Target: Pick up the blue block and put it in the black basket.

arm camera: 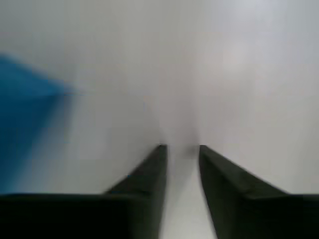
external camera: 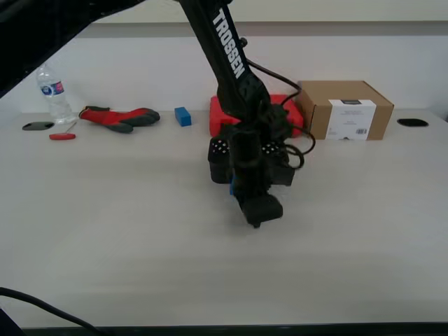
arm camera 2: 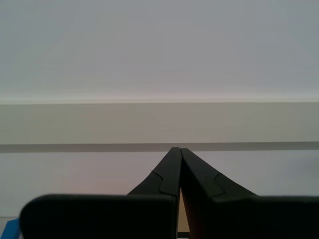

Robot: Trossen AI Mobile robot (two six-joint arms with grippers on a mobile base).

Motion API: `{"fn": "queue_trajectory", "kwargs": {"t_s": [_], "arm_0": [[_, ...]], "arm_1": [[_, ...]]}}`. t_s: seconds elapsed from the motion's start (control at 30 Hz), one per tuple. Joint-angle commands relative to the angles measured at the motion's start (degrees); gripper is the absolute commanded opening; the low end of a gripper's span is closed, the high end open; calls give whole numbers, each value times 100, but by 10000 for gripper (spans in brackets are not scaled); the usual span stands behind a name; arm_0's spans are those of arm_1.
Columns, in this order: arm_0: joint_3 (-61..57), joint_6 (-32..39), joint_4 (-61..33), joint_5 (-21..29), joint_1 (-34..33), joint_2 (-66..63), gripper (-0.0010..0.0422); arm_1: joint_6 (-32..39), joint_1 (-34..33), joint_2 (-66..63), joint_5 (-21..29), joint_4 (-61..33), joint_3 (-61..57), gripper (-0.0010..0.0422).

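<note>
- My first end effector (arm camera: 182, 147) is low over the desk (external camera: 126, 231), jaws a narrow gap apart with nothing between them.
- The blue block (arm camera: 27, 114) lies off to one side of those jaws, near but not between them; in the exterior view only a blue sliver (external camera: 230, 186) shows at the arm, on the exterior view's left of the end effector.
- The block's long axis cannot be read; the wrist view is blurred.
- The black basket (external camera: 218, 155) sits just behind the arm, mostly hidden.
- My second end effector (arm camera 2: 178, 149) has its jaws together, raised, facing a wall, well apart from the block.
- Judgement: the first arm is nearer; it must shift sideways toward the block.
</note>
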Motion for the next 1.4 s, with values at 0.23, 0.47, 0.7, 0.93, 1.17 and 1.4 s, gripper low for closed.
{"fn": "queue_trajectory", "kwargs": {"t_s": [0.23, 0.47, 0.7, 0.93, 1.17, 1.4], "arm_0": [[11, 0, 22, 4, -2, 2, 0], [11, 0, 17, 4, -2, 2, 0], [11, 0, 20, 4, -2, 2, 0], [11, 0, 20, 4, -2, 2, 0], [11, 0, 20, 4, -4, 2, 0], [11, 0, 20, 4, -2, 2, 0]], "arm_1": [[-48, -186, -127, 164, -160, -153, -6], [-44, -179, -929, 85, -280, -173, -3], [-46, -127, -1484, -643, -267, -188, 0], [-48, -114, -1473, -645, -269, -190, 0], [-46, -111, -1473, -645, -273, -190, 0], [-46, -109, -1473, -645, -245, -190, 0]]}}
